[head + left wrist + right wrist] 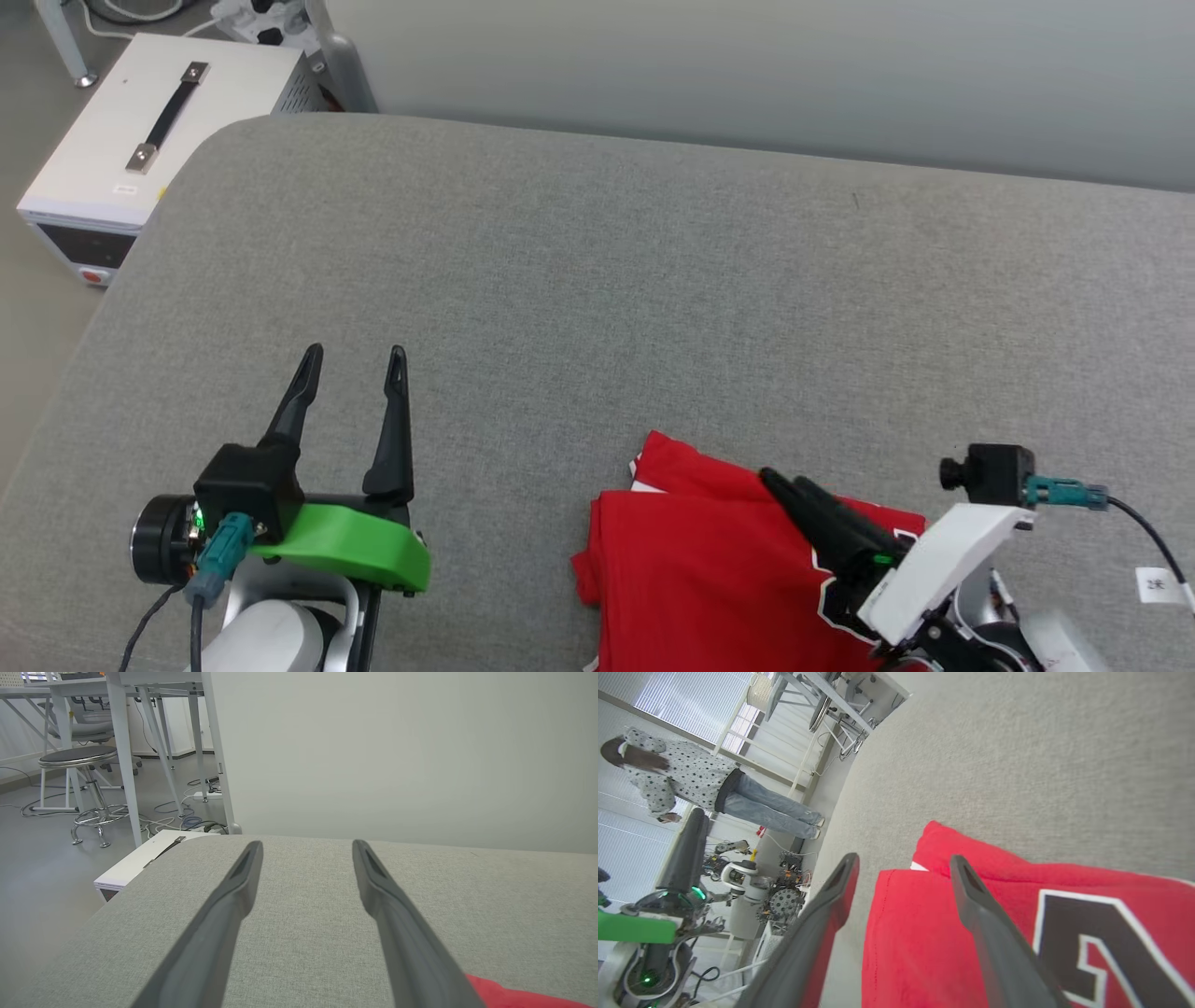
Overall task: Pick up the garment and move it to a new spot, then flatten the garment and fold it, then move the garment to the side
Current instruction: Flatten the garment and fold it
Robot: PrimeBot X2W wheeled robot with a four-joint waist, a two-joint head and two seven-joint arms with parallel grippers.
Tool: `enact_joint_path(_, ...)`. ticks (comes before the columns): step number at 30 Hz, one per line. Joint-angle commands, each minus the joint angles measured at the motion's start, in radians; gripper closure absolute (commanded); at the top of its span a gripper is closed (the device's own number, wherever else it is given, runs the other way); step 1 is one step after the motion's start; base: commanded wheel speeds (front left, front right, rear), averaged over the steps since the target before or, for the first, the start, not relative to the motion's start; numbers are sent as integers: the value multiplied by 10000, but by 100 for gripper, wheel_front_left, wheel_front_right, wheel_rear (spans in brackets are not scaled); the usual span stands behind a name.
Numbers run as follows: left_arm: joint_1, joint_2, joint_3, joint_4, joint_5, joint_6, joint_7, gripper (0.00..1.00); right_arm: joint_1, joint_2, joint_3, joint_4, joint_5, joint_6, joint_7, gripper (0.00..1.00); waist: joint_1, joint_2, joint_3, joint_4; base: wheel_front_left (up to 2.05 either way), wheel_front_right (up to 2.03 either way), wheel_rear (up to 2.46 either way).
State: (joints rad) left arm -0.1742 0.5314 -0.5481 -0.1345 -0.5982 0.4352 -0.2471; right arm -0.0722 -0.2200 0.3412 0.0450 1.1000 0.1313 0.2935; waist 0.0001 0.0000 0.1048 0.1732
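The garment lies on the grey fabric-covered worktop at about 5 o'clock in the head view. It is a red shirt folded flat into a roughly rectangular stack, and its lower part runs off the bottom edge. A narrow strip of white trim shows along its upper left fold. In the right wrist view the garment fills the lower right, with large black, white-outlined lettering at 4 o'clock.

The right claw reaches in from 4 o'clock, with its fingers pointing toward 10 o'clock over the upper part of the shirt. In its own wrist view the right claw stands spread wide. One finger is above the red cloth and the other is along the shirt's edge, over grey fabric. No cloth is pinched between them; whether the tips touch the shirt I cannot tell.

The left claw sits at 8 o'clock in the head view, well apart from the garment. It is spread wide and points toward 12 o'clock above bare worktop. In the left wrist view the left claw has nothing between its fingers, and a sliver of the garment shows at 5 o'clock.

A white box with a black strap handle stands on the floor at 10 o'clock, beside the worktop's corner. A person in a dotted top and jeans appears at 10 o'clock in the right wrist view.
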Motion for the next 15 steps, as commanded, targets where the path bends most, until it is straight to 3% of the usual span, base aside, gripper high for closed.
enact_joint_path(1, 178, 38, 12, 33, 5, 24, -65, 0, -125, -107, -206, 169, -573, -6, -327, 0, -1, 0, -332, -219, 0, 0, 0)
enact_joint_path(8, 557, -7, 138, 93, -181, 55, -89, 0, -21, -4, -1864, 756, -3490, -6, -1513, 0, -1, 0, -713, -565, 0, 0, 0)
enact_joint_path(15, 947, -35, 431, 239, -251, 89, -121, 0, 153, 343, -3395, 294, -6539, -6, -2103, 0, -1, 0, -1027, -1035, 0, 0, 0)
